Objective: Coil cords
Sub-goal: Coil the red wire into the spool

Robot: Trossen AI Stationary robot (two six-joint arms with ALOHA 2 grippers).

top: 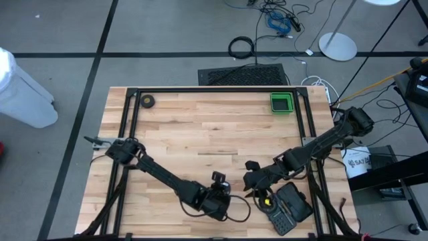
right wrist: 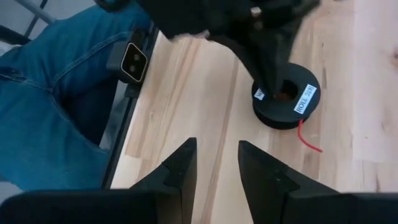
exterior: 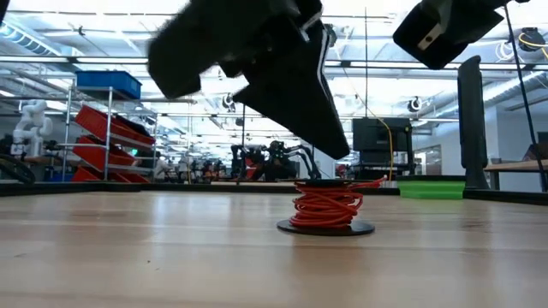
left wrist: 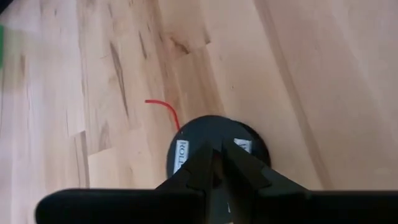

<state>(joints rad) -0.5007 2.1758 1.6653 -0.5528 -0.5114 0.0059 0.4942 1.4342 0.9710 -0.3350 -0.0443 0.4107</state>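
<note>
Cord [exterior: 326, 205] sits wound in red turns on its small black reel [exterior: 325, 227], which stands flat on the wooden table [top: 200, 127] near the front edge, between the two arms. One short red tail [left wrist: 163, 107] sticks out free past the flange; in the right wrist view the same loose end [right wrist: 309, 140] lies on the wood just beside the reel.

Step in hand, as judged: moving the left gripper above the reel, with the last of the cord still to be tucked in. To do it well, any pin on the hub should be straight down and centred, so the reel neither tips nor skates; the free tail wants catching close to the flange, then laying into the turns rather than across them.

Left gripper [left wrist: 214, 163] reaches from the table's left side, forearm low and diagonal, wrist pitched down over the reel. Its fingers are pressed together, tips just above the reel.

Right gripper [right wrist: 216, 163] hangs raised just beside the reel, coming in from the right edge. Its fingers stand apart with bare wood showing between them, holding nothing.

Person in blue jeans [right wrist: 56, 93] is close against the table edge.
</note>
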